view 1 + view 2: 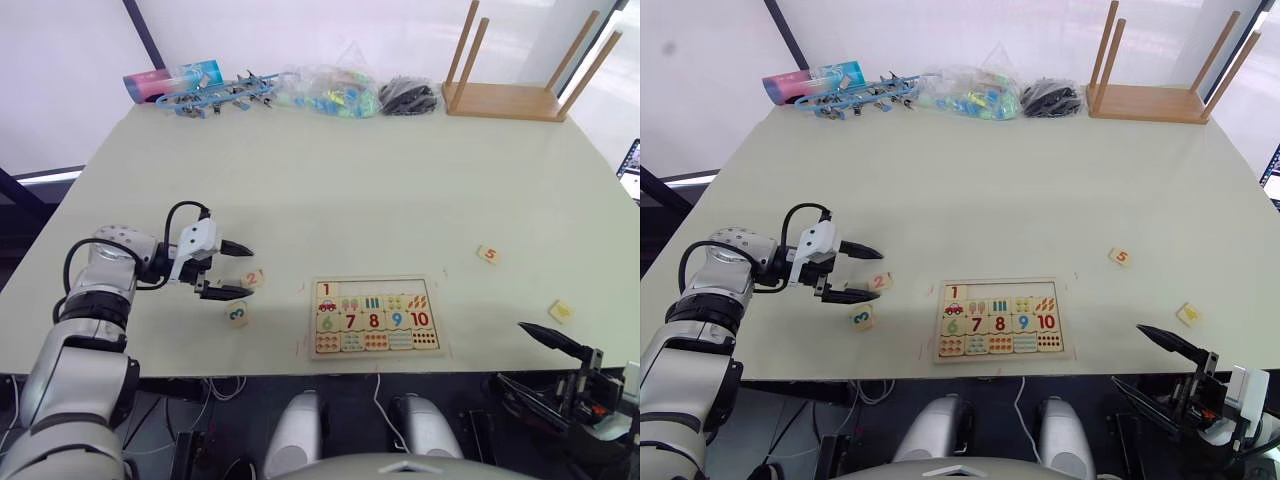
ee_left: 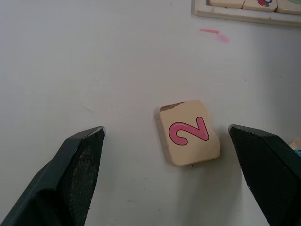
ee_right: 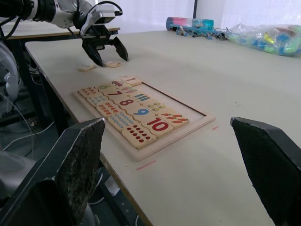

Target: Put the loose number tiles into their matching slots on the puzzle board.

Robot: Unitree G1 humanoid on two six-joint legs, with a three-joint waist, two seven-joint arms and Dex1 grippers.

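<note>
The puzzle board (image 1: 377, 318) lies near the table's front edge. The red 1 tile (image 1: 327, 290) lies in the board's top-left corner, and the slots (image 1: 385, 289) beside it are bare. My left gripper (image 1: 245, 272) is open just above the table, one finger on each side of the pink 2 tile (image 2: 188, 133) without touching it. The green 3 tile (image 1: 237, 314) lies just in front of it. The orange 5 tile (image 1: 488, 254) and yellow 4 tile (image 1: 561, 311) lie to the right of the board. My right gripper (image 1: 510, 352) hangs open off the front right edge.
An upturned wooden stool (image 1: 505, 98) stands at the back right. Along the far edge lie a black bundle (image 1: 408, 96), a clear bag of coloured pieces (image 1: 335, 92) and blue tools (image 1: 215, 97). Pink marks (image 2: 214, 34) flag the board's corners.
</note>
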